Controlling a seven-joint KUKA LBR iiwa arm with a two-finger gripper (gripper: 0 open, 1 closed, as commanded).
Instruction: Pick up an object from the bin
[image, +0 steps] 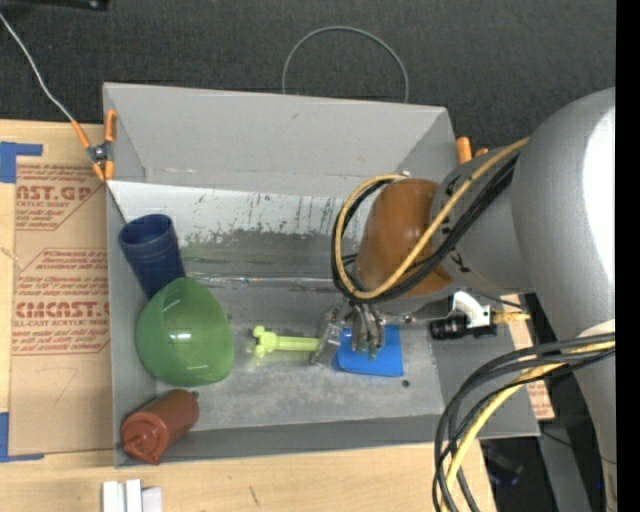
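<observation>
Pincer over flat blue block; grip state can't tell. Yellow-green stick just left, tip near pincer. Further left, 3 objs: green bowl, blue cup, red-brown bottle.

A grey metal bin with sloping walls and a flat, scuffed floor holds five loose things, all apart from the right wall. A dark blue cup lies at the back left. Just in front of it, touching it, sits a green bowl, turned upside down. A red-brown bottle-shaped thing lies on its side in the front left corner. Near the middle lies a small yellow-green stick, and just right of it a flat blue piece.
</observation>
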